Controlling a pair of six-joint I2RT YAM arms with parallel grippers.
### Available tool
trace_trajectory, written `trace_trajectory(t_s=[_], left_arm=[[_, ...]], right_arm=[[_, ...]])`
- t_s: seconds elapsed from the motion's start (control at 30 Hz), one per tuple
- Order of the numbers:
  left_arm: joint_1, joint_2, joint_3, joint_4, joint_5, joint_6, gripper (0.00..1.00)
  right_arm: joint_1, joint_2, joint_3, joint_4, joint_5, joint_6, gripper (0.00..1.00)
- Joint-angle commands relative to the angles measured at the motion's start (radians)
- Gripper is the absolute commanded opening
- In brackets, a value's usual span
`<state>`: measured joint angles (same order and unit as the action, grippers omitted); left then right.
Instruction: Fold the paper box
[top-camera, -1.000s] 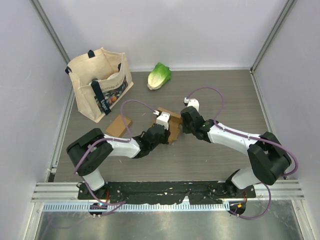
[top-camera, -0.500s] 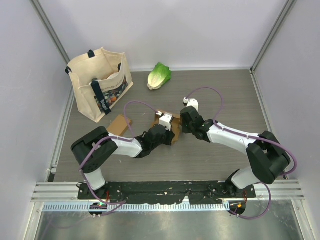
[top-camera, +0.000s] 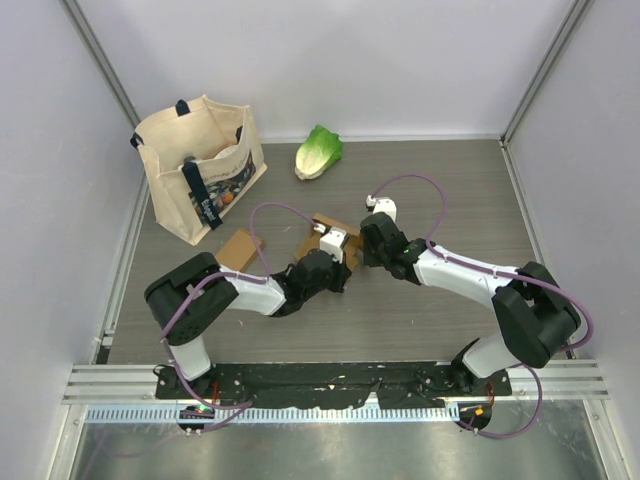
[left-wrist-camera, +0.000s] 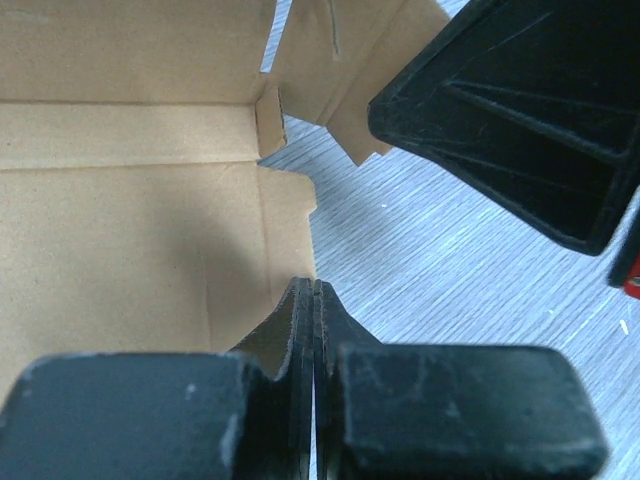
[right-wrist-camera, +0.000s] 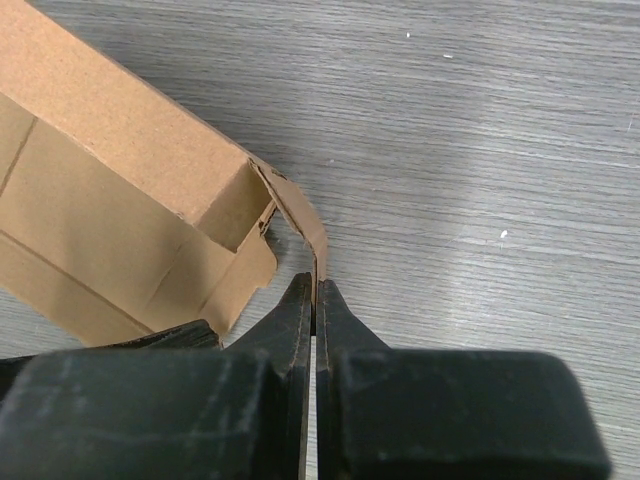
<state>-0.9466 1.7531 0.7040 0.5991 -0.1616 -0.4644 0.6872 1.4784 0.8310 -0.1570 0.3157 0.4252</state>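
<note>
The brown paper box lies partly folded at the table's middle, and a flat panel of it sticks out to the left of my left arm. My left gripper is shut on an edge of the box; in the left wrist view the gripper pinches the cardboard at its right rim. My right gripper faces it from the right. In the right wrist view the gripper is shut on a thin curved flap at the corner of the box.
A canvas tote bag stands at the back left and a green lettuce lies at the back middle. The right gripper's black body looms close in the left wrist view. Walls and frame posts bound the table.
The left gripper has crept to the right toward the right gripper. The box's left panel has shifted slightly up with it. The right arm has barely moved.
</note>
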Motion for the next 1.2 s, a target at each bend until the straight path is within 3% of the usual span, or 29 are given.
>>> trace_trajectory(t_s=[0.0, 0.33, 0.67, 0.93, 1.03, 1.17], left_arm=[[0.003, 0.028, 0.023, 0.037, -0.022, 0.012, 0.00], [0.017, 0.108, 0.009, 0.050, -0.020, -0.002, 0.00], [0.017, 0.148, -0.001, 0.065, -0.010, -0.017, 0.00], [0.017, 0.152, 0.002, 0.065, 0.001, -0.014, 0.00], [0.017, 0.151, -0.006, 0.074, -0.007, -0.016, 0.00], [0.017, 0.146, -0.011, 0.074, -0.012, -0.013, 0.00]], right_arm=[[0.005, -0.013, 0.011, 0.042, 0.002, 0.009, 0.01], [0.003, -0.009, 0.013, 0.031, -0.021, 0.040, 0.00], [0.005, 0.066, 0.140, -0.134, -0.037, 0.358, 0.00], [0.014, 0.118, 0.017, 0.105, -0.046, 0.584, 0.07], [0.017, 0.129, -0.038, 0.246, -0.093, 0.525, 0.12], [0.018, 0.053, -0.078, 0.254, -0.118, 0.376, 0.40]])
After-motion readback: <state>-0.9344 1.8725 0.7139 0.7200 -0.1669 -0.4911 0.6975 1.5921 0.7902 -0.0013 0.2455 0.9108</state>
